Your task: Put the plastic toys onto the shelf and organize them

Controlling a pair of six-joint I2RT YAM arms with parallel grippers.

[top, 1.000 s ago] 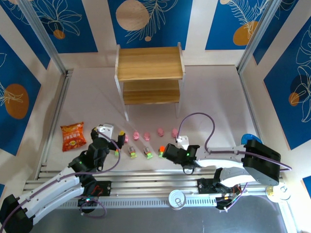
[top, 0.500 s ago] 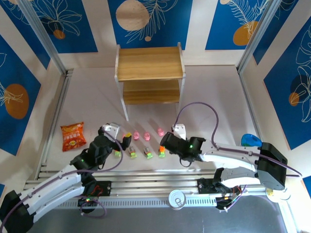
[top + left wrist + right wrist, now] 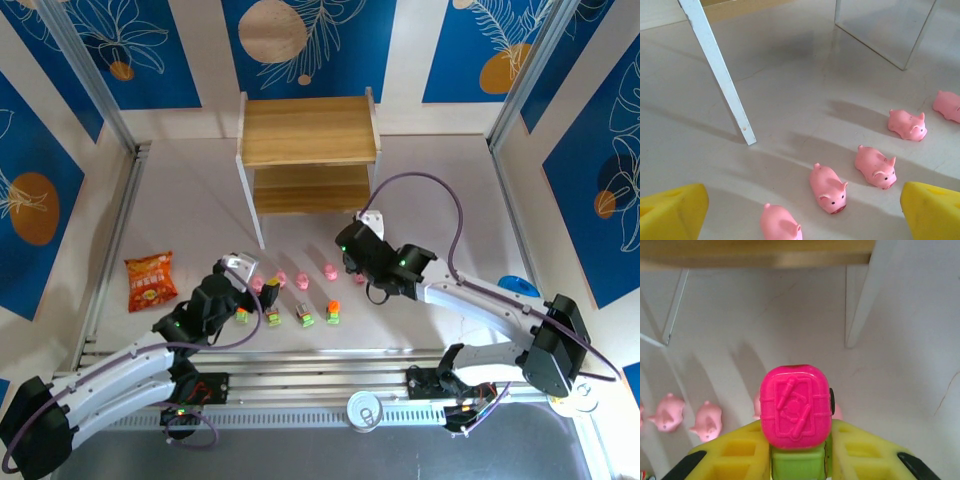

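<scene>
The right end effector (image 3: 799, 456) was clenched on a pink-topped block (image 3: 796, 412), with its yellow fingers (image 3: 730, 452) pressed against the block's green base on either side. Seen from above, it held the block over the worktop (image 3: 450, 200), just in front of the shelf (image 3: 308, 130). It was near the shelf's right front leg, at the right end of the row of pigs.

The left end effector (image 3: 803, 201) was released, its fingertips (image 3: 932, 212) spread wide. It sat low over the left end of the five pink pigs (image 3: 828, 181), which stood in a line on the worktop in front of the shelf. Nearer the arms, four more blocks (image 3: 304, 316) stood in a second row parallel to the pigs. An orange snack bag (image 3: 150, 281) lay on the worktop to the left of both rows.
</scene>
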